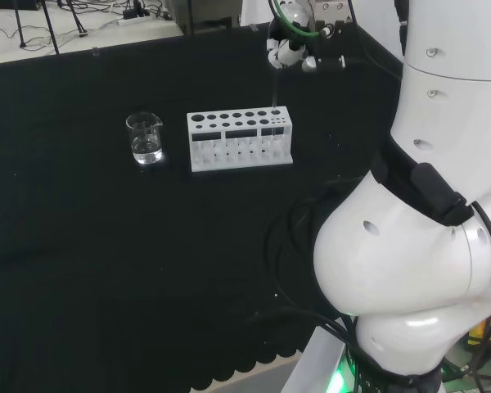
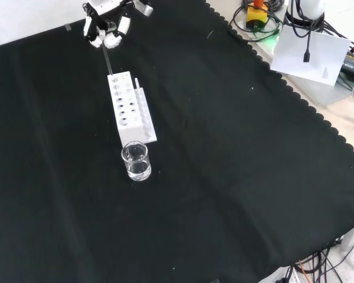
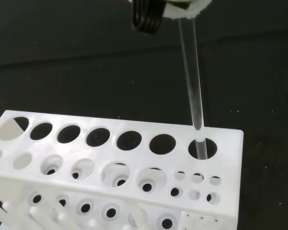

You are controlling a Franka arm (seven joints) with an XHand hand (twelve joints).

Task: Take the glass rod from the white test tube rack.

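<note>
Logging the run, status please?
Hand shut on glass rod. Rod's lower end in end hole of white rack. Nothing in the way.

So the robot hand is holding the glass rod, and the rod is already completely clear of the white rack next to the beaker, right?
Not quite. The robot hand does hold the glass rod, but the wrist view shows its lower end still inside an end hole of the white rack, not clear of it. The beaker stands beside the rack.
</note>
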